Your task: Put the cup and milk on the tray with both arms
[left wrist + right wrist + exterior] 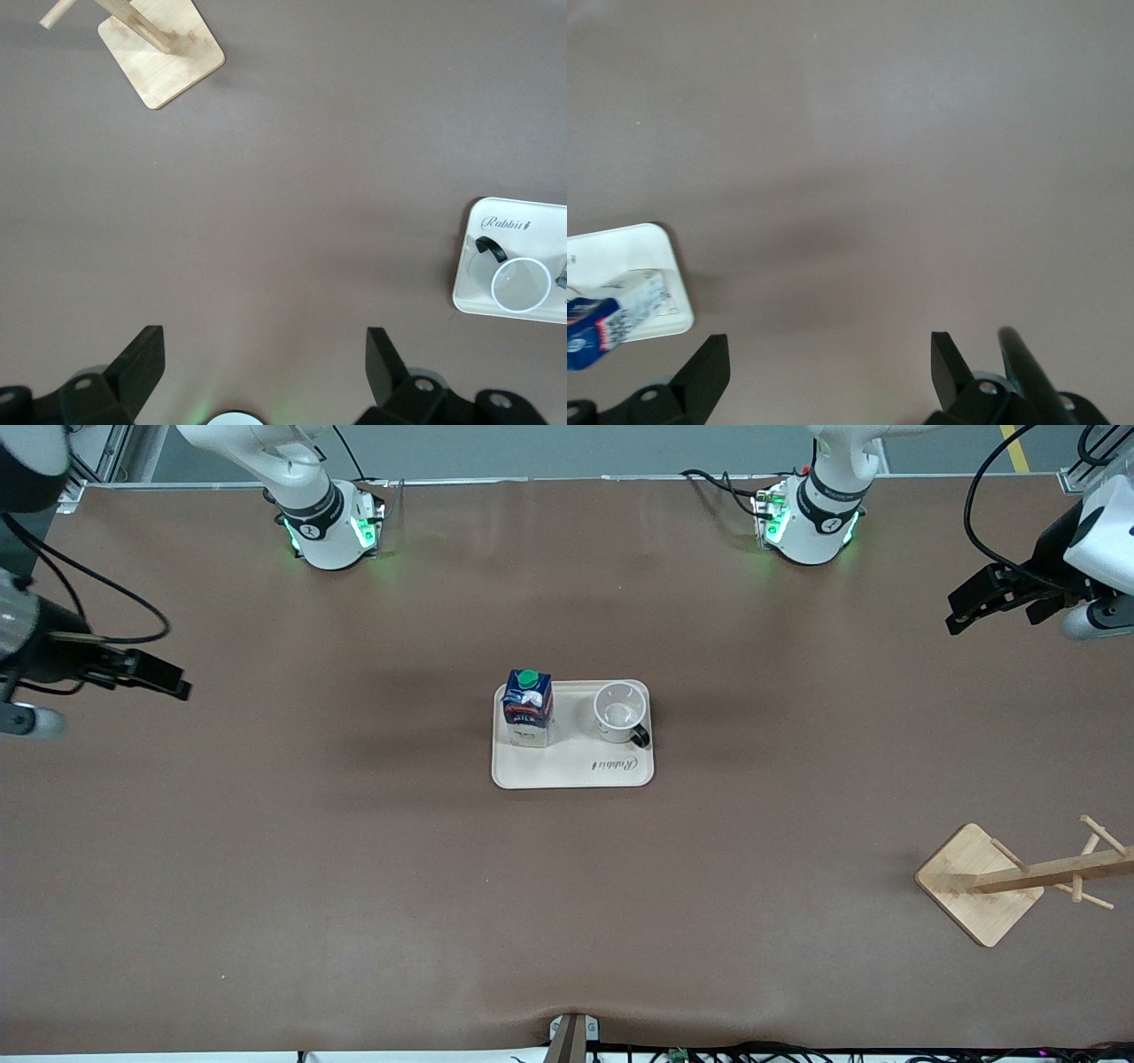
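Since cup [620, 711] and milk [528, 708] stand on the tray [572, 772], left gripper [977, 605] and right gripper [149, 674] hang wide open, empty, over the table's 2 ends.

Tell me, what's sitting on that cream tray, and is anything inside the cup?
On the tray stand the milk and the cup, side by side and upright. The cup looks empty down to its white bottom. The tray surface under each is covered.

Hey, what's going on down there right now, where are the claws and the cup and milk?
Left claw open, up at its table end; right claw open at the other. Cup and milk upright on tray. Nothing in the way.
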Motion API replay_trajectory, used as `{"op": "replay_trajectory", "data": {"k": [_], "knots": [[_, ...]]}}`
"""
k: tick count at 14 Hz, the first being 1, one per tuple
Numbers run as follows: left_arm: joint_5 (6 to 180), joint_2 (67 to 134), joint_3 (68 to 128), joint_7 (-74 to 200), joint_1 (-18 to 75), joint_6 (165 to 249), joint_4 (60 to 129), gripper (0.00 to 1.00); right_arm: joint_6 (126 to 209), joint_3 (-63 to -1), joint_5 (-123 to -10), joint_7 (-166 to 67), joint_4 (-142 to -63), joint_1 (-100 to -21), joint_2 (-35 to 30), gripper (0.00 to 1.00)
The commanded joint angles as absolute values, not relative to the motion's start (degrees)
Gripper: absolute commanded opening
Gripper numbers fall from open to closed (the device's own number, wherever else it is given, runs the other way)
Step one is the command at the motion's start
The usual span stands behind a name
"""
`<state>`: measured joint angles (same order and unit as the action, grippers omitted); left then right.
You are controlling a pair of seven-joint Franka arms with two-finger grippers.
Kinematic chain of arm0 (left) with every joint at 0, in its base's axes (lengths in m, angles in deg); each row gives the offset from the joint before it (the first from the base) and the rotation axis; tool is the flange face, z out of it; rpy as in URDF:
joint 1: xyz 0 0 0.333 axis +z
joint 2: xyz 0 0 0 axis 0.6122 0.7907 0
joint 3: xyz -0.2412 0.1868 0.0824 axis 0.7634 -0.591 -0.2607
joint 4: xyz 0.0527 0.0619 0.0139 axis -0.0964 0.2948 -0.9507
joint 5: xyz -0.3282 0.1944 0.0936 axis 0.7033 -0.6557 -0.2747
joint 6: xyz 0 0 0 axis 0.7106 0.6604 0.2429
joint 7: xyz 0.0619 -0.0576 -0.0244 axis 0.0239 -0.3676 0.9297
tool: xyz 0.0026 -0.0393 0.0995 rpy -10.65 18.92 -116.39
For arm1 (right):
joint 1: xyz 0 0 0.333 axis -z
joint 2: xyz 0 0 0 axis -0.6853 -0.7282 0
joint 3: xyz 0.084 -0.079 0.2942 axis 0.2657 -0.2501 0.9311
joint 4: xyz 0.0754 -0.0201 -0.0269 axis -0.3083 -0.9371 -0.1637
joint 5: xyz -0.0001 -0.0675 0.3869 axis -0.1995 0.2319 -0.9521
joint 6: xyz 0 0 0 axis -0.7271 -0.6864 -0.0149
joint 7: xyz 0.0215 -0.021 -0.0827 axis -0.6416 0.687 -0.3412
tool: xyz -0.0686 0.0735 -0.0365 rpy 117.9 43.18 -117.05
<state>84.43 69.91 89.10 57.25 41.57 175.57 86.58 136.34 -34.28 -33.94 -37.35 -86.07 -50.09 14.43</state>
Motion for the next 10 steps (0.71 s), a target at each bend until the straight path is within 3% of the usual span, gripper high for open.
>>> {"op": "replay_trajectory", "data": {"k": [1,4,10], "knots": [[83.46,68.73,89.12,58.06,41.88,176.08,87.43,1.00,143.74,-33.34,-33.09,-47.76,-104.45,-45.91,27.09,1.00],[83.38,69.53,88.94,58.76,41.97,176.08,86.72,1.00,143.13,-33.60,-32.64,-48.76,-104.84,-40.37,26.94,1.00],[81.00,70.84,89.03,58.94,41.97,175.99,84.53,1.00,137.95,-32.72,-30.80,-48.14,-92.98,-41.68,24.66,1.00]]}}
